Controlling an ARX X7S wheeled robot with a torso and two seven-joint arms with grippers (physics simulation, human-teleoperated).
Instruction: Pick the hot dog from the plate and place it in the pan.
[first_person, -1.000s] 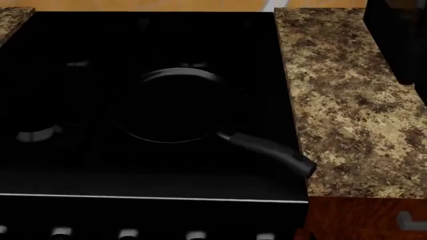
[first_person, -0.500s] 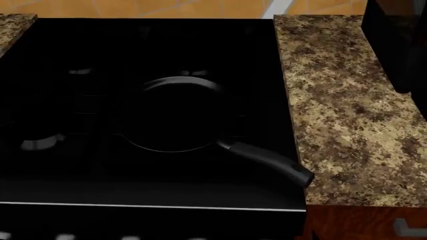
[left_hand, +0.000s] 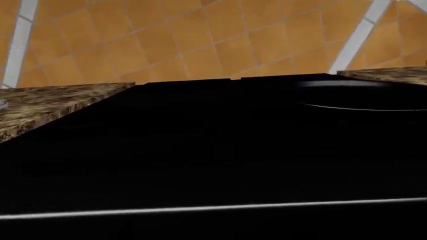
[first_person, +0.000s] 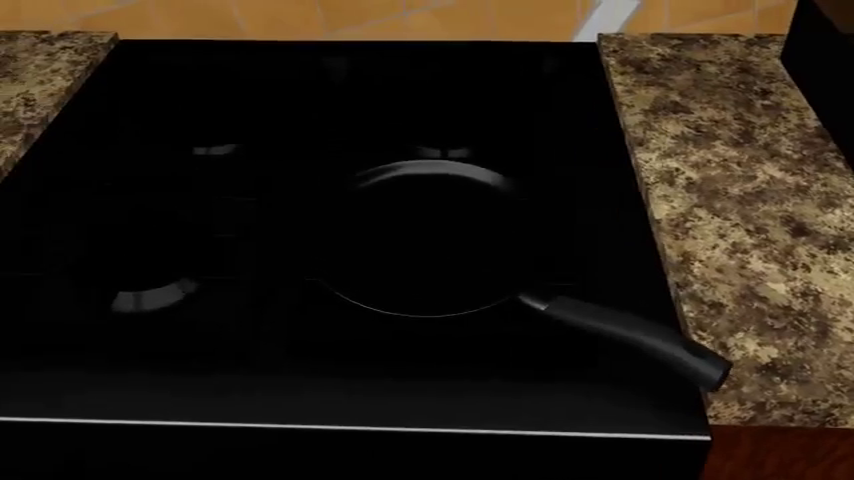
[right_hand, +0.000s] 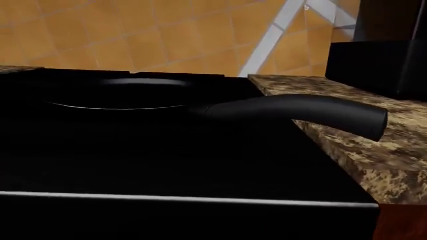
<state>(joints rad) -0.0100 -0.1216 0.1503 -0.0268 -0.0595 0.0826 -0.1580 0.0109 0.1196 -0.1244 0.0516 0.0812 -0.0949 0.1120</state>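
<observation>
Head view shows neither gripper, nor do the wrist views, so I cannot tell whether either stands wide or narrow. The pan (first_person: 424, 245) sits on the black stovetop (first_person: 200, 100), its handle (first_person: 627, 340) reaching toward the granite counter (first_person: 734, 180); hot dog and plate are out of sight. Risk: searching blind, an arm could knock that handle.

left gripper: out of view | right gripper: out of view
</observation>
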